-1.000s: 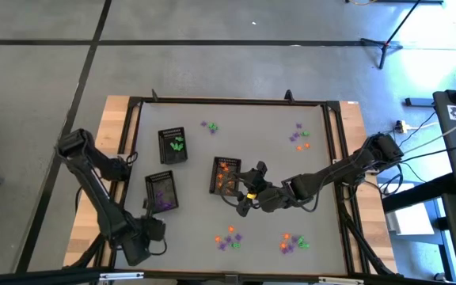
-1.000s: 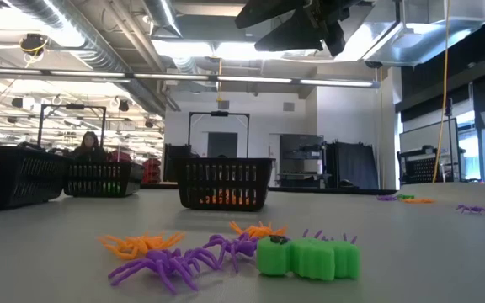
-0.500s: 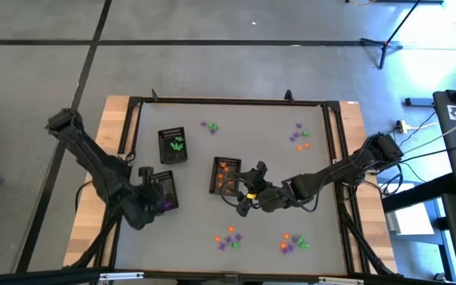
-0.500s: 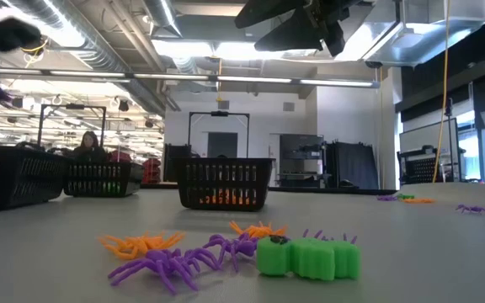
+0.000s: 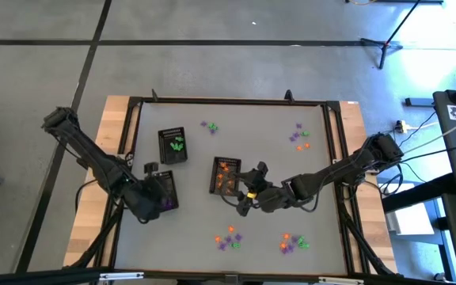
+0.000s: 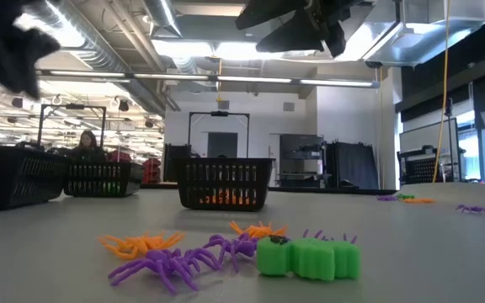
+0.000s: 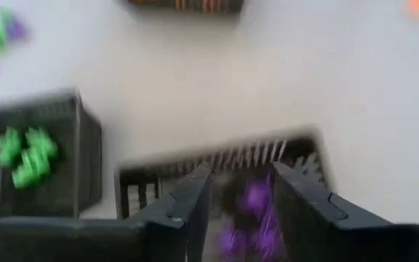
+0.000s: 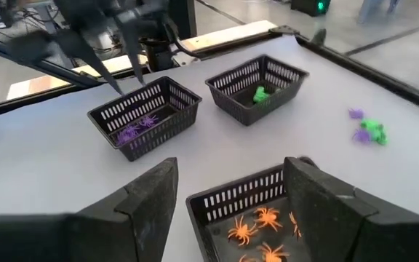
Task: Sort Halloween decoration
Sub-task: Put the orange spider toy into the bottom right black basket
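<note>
Purple spiders (image 8: 138,126) lie in the tray (image 5: 162,191) on your left side of the table (image 5: 275,166), and your left gripper (image 7: 240,188) hangs right over that tray with its jaws spread apart and nothing between them. Next to it, farther back, a second tray (image 5: 172,146) holds green toys (image 5: 178,143). A third tray (image 5: 226,176) near the middle holds orange spiders (image 8: 257,222). Your right gripper (image 8: 228,196) sits just beside that middle tray, jaws wide open and holding nothing. More little toys are still loose on the table: one small bunch (image 5: 210,126) at the far side near the middle, one bunch (image 5: 299,136) at the far right, and two bunches at the near edge, one (image 5: 228,237) near the middle and one (image 5: 293,241) more to the right. From down low you can see an orange spider (image 6: 140,244), a purple spider (image 6: 188,259) and a green toy (image 6: 308,257) close together. Far back in the room a person (image 6: 87,145) is sitting.
</note>
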`<state>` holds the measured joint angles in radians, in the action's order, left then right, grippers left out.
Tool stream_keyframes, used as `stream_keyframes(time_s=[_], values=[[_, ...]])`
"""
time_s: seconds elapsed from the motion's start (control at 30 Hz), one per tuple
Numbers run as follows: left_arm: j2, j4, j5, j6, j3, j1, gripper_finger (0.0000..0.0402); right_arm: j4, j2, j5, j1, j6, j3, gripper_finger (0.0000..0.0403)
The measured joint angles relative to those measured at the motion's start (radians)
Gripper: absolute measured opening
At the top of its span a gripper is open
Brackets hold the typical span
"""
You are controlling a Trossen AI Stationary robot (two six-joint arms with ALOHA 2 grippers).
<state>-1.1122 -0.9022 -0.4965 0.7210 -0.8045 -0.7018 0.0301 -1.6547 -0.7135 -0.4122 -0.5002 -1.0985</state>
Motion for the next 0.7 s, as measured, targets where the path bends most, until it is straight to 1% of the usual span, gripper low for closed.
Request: stream_keyframes(time_s=[0.07,0.2,0.23,0.27,0.3,0.37,0.43,0.5,0.57,0.63,0.7], values=[[0.001,0.053,-0.094,-0.042,-0.030,-0.018,0.0128,-0.043,0.000,0.001,0.000,-0.069,0.000,0.0246],[0.038,0.240,-0.390,-0.164,-0.027,-0.100,0.0122,-0.117,0.000,0.028,0.000,-0.115,0.001,0.0246],[0.045,0.289,-0.441,-0.194,-0.016,-0.118,0.0121,-0.129,0.001,0.042,0.000,-0.123,0.001,0.0246],[0.050,0.335,-0.469,-0.222,0.000,-0.134,0.0120,-0.142,0.008,0.056,-0.003,-0.128,0.001,0.0246],[0.055,0.387,-0.475,-0.254,0.019,-0.149,0.0119,-0.156,0.016,0.063,-0.009,-0.137,0.001,0.0246],[0.069,0.519,-0.450,-0.325,0.067,-0.171,0.0113,-0.188,0.045,0.056,-0.014,-0.148,0.001,0.0246],[0.081,0.680,-0.378,-0.406,0.128,-0.178,0.0105,-0.236,0.072,0.036,-0.014,-0.154,0.001,0.0246],[0.087,0.881,-0.289,-0.504,0.203,-0.174,0.0096,-0.309,0.095,-0.002,-0.013,-0.184,0.001,0.0246],[0.088,1.121,-0.185,-0.611,0.278,-0.154,0.0086,-0.399,0.118,-0.048,-0.001,-0.240,0.001,0.0246],[0.089,1.339,-0.073,-0.690,0.354,-0.127,0.0078,-0.522,0.139,-0.054,0.017,-0.328,0.000,0.0246],[0.085,1.495,0.010,-0.724,0.419,-0.096,0.0072,-0.674,0.145,-0.043,0.043,-0.436,0.000,0.0246]])
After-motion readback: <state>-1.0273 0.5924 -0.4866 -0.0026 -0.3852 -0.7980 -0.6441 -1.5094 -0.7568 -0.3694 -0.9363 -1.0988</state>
